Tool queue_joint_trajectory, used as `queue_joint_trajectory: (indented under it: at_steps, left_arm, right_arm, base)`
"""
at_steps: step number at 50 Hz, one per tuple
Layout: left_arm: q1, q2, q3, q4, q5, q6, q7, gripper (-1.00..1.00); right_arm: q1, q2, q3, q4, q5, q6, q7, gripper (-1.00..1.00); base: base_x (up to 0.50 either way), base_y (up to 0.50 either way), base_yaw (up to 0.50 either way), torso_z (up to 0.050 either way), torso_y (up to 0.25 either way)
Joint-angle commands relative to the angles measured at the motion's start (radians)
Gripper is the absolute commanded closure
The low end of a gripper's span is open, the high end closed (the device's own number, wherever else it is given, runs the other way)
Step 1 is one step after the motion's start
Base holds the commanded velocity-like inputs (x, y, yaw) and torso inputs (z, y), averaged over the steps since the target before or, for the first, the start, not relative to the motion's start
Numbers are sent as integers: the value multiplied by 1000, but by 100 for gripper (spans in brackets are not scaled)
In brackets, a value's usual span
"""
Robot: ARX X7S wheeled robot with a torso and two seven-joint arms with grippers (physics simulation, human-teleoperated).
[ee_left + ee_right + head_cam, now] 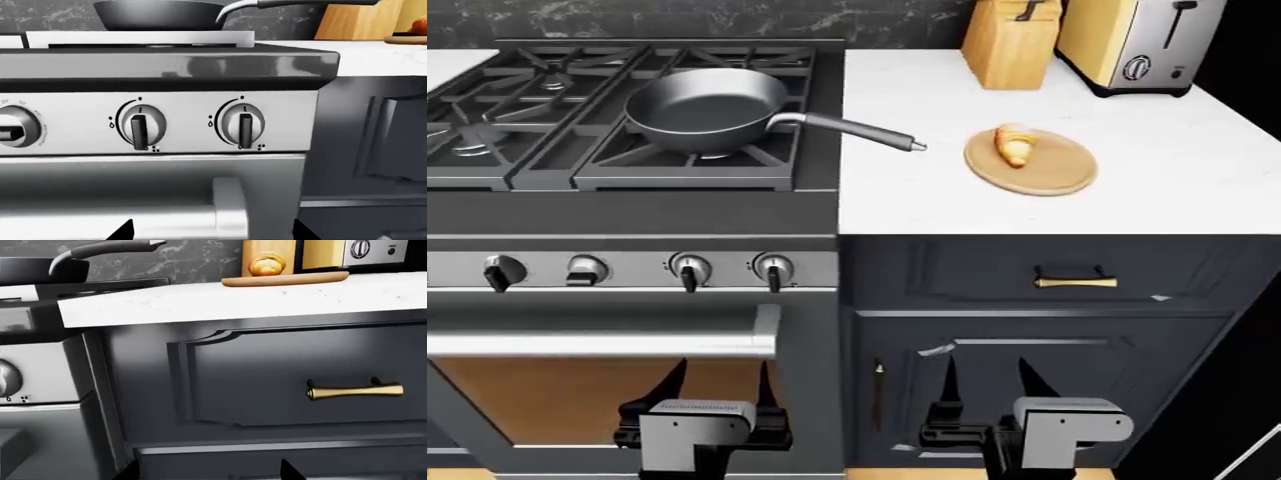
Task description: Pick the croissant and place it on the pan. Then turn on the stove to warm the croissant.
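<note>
The golden-brown croissant lies on a round wooden board on the white counter, right of the stove; the right wrist view shows the croissant end-on. The dark pan sits empty on the front right burner, handle pointing towards the board. Two silver knobs point straight down. My left gripper hangs open low before the oven door. My right gripper is open before the dark cabinet. Both are far below the counter, holding nothing.
A wooden knife block and a toaster stand at the counter's back. A brass drawer handle and the oven's bar handle jut out just above the grippers. The counter edge lies beyond the right gripper.
</note>
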State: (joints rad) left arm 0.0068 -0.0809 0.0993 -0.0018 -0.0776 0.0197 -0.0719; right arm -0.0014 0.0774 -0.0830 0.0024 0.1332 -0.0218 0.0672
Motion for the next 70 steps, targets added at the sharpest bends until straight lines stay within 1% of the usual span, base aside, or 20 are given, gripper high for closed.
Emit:
queue_joint_trajectory:
  at_steps: [1, 10, 15, 24, 29, 33, 36, 40, 41, 43, 48, 52, 56, 58, 59, 61, 62, 63, 67, 70]
  left_arm:
    - [-1, -15, 19, -2, -13, -1, -14, -100]
    - [-3, -25, 32, -2, -27, -4, -18, -100]
    - [-4, -29, 34, 3, -41, -6, -21, -100]
    - [-12, -36, 47, 14, -33, -49, -46, -100]
    - [1, -42, 51, 106, -45, -116, -63, -100]
    - [6, -61, 50, 239, -57, -222, -77, -100]
    - [6, -82, 40, 320, -81, -273, -69, -100]
    - [-20, -115, 24, 444, -122, -396, -67, -100]
    - [-41, -126, 22, 479, -136, -466, -70, -100]
    - [-78, -148, 21, 542, -161, -550, -62, -100]
    - [-118, -171, 28, 654, -205, -646, -47, -100]
    - [-147, -189, 6, 739, -268, -748, -39, -100]
    - [-190, -208, -36, 828, -347, -897, -50, -100]
    - [-210, -217, -59, 860, -391, -975, -52, -100]
    - [-219, -215, -75, 866, -421, -1019, -52, -100]
    - [-250, -208, -110, 865, -456, -1082, -64, -100]
    - [-263, -206, -125, 867, -468, -1104, -70, -100]
    - [-279, -208, -138, 875, -481, -1132, -76, -100]
    - [-320, -205, -193, 903, -533, -1221, -97, -100]
    - [-375, -195, -257, 925, -600, -1341, -113, -100]
  right_arm:
    - [0, 15, -18, 0, 11, -2, 16, -100]
    - [3, 27, -36, 2, 9, -6, 27, -100]
    - [4, 34, -49, -2, 5, -6, 32, -100]
    - [4, 40, -54, -21, 9, -10, 50, -100]
    - [-7, 50, -61, -127, 37, 54, 54, -100]
    - [-13, 85, -68, -305, 40, 183, 74, -100]
    - [-3, 124, -62, -475, 52, 341, 96, -100]
    - [30, 157, -45, -616, 131, 509, 85, -100]
    - [39, 151, -20, -645, 195, 558, 76, -100]
    - [72, 159, 6, -706, 277, 664, 76, -100]
    - [170, 188, 48, -841, 413, 899, 117, -100]
    - [246, 190, 122, -941, 547, 1096, 182, -100]
    - [385, 157, 291, -1040, 802, 1367, 314, -100]
    - [464, 108, 451, -1029, 1073, 1524, 465, -100]
    - [500, 111, 500, -990, 1223, 1554, 603, -100]
    - [546, 197, 451, -905, 1523, 1471, 903, -100]
    - [562, 231, 416, -887, 1646, 1432, 990, -100]
    - [579, 268, 378, -871, 1712, 1396, 1065, -100]
    - [631, 369, 295, -843, 1877, 1277, 1243, -100]
    - [677, 431, 249, -845, 1941, 1231, 1327, -100]
  base:
    - [0, -500, 0, 0, 0]
    - [0, -500, 0, 0, 0]
    - [0, 0, 0, 0, 0]
    - [0, 0, 0, 50, 38]
    - [0, 0, 0, 50, 39]
    - [0, 0, 0, 50, 40]
    - [0, 0, 0, 50, 38]
    - [0, 0, 0, 50, 44]
    - [0, 0, 0, 50, 61]
    - [0, 0, 0, 50, 75]
    - [0, 0, 0, 50, 78]
    - [0, 0, 0, 50, 77]
    - [0, 0, 0, 50, 64]
    - [0, 0, 0, 50, 62]
    - [0, 0, 0, 50, 29]
    - [0, 0, 0, 50, 23]
    - [0, 0, 0, 50, 23]
    - [0, 0, 0, 50, 21]
    - [0, 0, 0, 22, 0]
    - [0, 0, 0, 0, 0]
